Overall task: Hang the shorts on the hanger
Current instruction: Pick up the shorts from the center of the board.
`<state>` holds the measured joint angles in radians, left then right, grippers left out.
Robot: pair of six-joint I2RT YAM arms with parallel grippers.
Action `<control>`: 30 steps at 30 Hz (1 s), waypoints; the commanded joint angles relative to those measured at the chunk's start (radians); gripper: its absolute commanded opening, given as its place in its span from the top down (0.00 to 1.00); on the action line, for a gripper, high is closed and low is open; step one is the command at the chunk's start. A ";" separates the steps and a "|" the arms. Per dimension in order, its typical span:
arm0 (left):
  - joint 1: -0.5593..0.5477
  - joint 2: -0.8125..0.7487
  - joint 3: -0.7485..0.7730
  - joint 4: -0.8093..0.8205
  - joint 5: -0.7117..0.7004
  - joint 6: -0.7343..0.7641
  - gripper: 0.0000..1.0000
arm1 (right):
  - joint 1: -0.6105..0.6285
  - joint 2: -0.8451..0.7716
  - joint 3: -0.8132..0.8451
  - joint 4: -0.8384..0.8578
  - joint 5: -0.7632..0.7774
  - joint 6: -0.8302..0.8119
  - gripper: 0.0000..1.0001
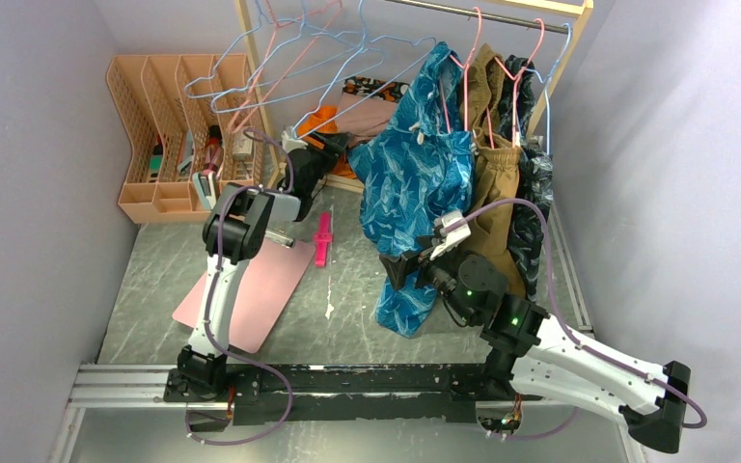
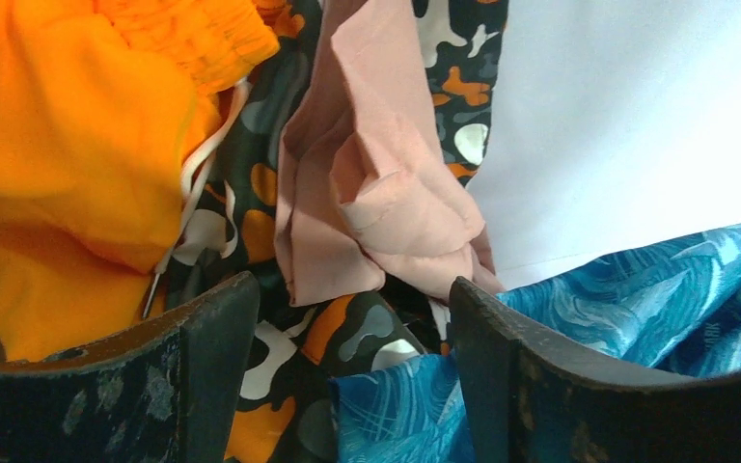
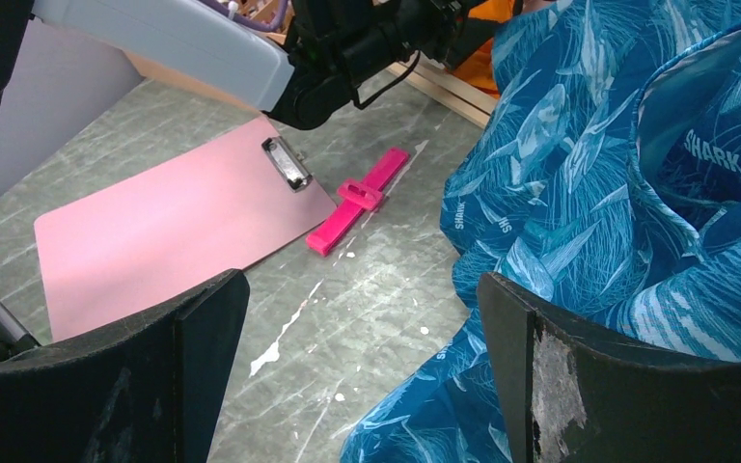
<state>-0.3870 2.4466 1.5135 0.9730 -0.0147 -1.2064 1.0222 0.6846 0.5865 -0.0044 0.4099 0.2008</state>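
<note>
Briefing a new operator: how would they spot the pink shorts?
At the foot of the wooden rack at the back, a heap of clothes lies left of the hanging blue garment. The shorts are the plain dusty-pink fabric in it, against camouflage print beside the bright orange garment; the only unpatterned pale piece.

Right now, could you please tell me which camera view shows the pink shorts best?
The left wrist view: the shorts fill its centre, folds plain, just beyond the open left gripper. The top view shows only a small pink patch of them beside the blue garment; the right wrist view shows only a sliver of them.
</note>
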 commanded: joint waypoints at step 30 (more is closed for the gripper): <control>0.039 0.103 0.292 -0.084 0.041 -0.006 0.73 | 0.006 0.002 -0.027 0.042 0.019 0.011 0.07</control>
<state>-0.3710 2.5496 1.7844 0.8841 -0.0113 -1.2121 1.0222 0.6991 0.5701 0.0105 0.4122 0.2050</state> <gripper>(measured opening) 0.343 0.929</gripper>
